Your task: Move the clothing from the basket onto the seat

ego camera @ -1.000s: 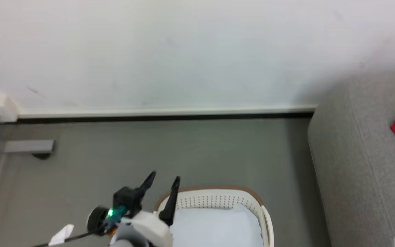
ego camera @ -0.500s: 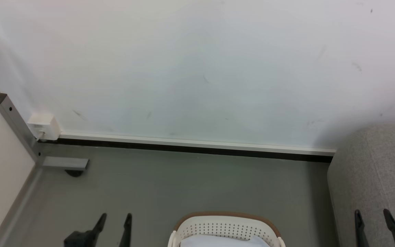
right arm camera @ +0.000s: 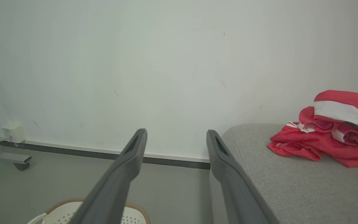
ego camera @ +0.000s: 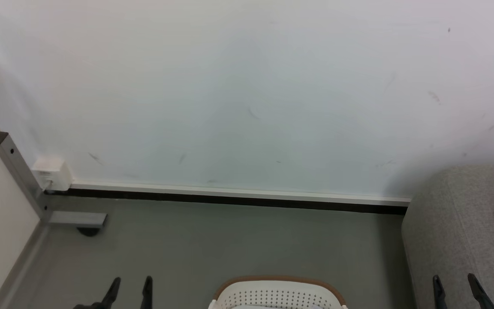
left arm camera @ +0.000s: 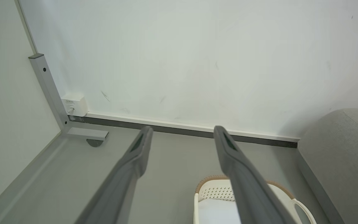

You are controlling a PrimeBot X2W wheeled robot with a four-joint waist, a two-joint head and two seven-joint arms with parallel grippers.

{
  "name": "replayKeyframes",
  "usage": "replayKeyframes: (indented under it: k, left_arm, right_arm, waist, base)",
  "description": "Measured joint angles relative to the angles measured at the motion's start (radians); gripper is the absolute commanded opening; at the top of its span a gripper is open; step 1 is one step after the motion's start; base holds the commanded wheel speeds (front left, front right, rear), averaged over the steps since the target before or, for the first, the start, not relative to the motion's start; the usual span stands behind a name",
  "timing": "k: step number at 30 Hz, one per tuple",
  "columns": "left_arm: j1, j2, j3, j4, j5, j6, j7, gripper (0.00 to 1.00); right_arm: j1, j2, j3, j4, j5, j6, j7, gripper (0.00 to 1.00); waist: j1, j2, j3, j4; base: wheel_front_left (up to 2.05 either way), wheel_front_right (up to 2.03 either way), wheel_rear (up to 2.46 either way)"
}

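Both empty: left gripper (left arm camera: 182, 130) jaws spread, right gripper (right arm camera: 176, 133) jaws spread too, nothing between them. Clothing (right arm camera: 322, 143) lies heaped on the seat (right arm camera: 291, 186), well apart from either gripper. Basket (left arm camera: 211, 193) is on the floor beside the seat. Inside I see plain white fabric (left arm camera: 210, 211) and no red, though the left finger covers part of it. Risks: a dip into it could pinch the white fabric by mistake; basket sits at the head view's bottom edge, so any reach is poorly seen; right gripper is near the seat corner and could snag upholstery
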Motion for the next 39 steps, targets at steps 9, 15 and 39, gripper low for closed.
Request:
replayKeyframes:
  k: [9,15,39]
  left_arm:
    - [-0.013,-0.044,0.042,0.054,0.060,-0.056,0.000,1.00]
    - [-0.043,-0.057,0.068,0.098,0.084,-0.086,0.000,1.00]
    - [-0.033,-0.095,0.124,0.153,-0.072,-0.106,0.062,0.00]
  right_arm:
    - [-0.080,0.000,-0.009,0.071,-0.043,0.000,0.000,1.00]
    - [-0.089,-0.001,-0.010,0.100,-0.058,0.000,0.000,1.00]
    - [-0.077,0.017,0.004,0.168,0.152,0.000,0.062,0.00]
  waist:
    - [0.0001,0.0000,-0.004,-0.016]
    - [0.0000,0.0000,-0.010,-0.005]
    - [0.0001,0.0000,0.000,-0.008]
  base:
    - [0.00,0.00,0.00]
    - [0.00,0.00,0.00]
    - [0.00,0.00,0.00]
